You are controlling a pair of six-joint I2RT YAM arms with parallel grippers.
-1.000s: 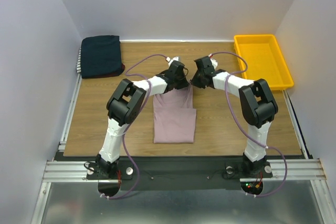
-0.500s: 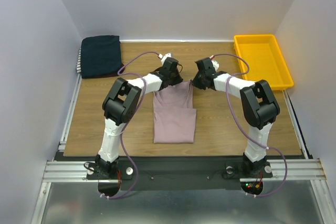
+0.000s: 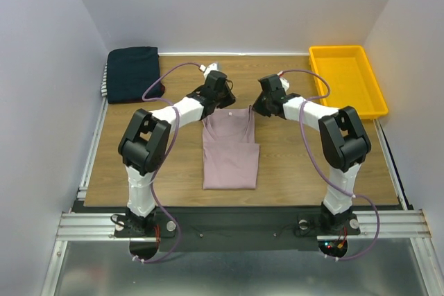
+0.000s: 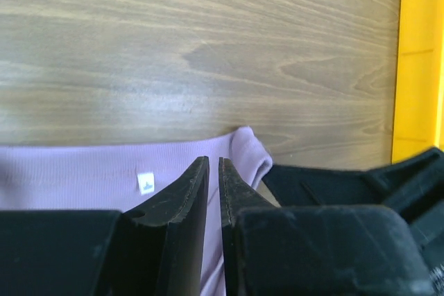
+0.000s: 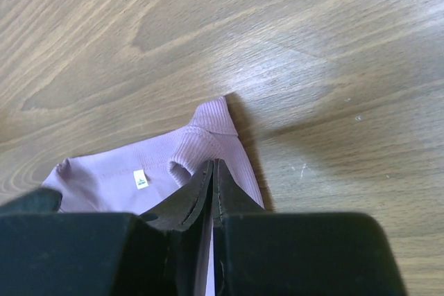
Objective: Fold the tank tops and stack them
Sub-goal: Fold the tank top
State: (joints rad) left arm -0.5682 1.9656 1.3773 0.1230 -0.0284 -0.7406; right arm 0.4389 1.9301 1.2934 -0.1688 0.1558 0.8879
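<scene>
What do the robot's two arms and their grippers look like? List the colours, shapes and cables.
Both the left arm and the right arm have white tubular links joined by bulky black joint housings. A thin purple cable runs loosely along each arm from base to wrist. The left gripper and right gripper are black, each with two flat wedge-shaped fingers tapering to narrow tips.

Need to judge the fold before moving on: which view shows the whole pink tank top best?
Top external: the pink tank top lies whole there, straps toward the far edge. The left wrist view shows only its far edge with a small white label; the right wrist view shows only that edge, both strap ends and that label.
</scene>
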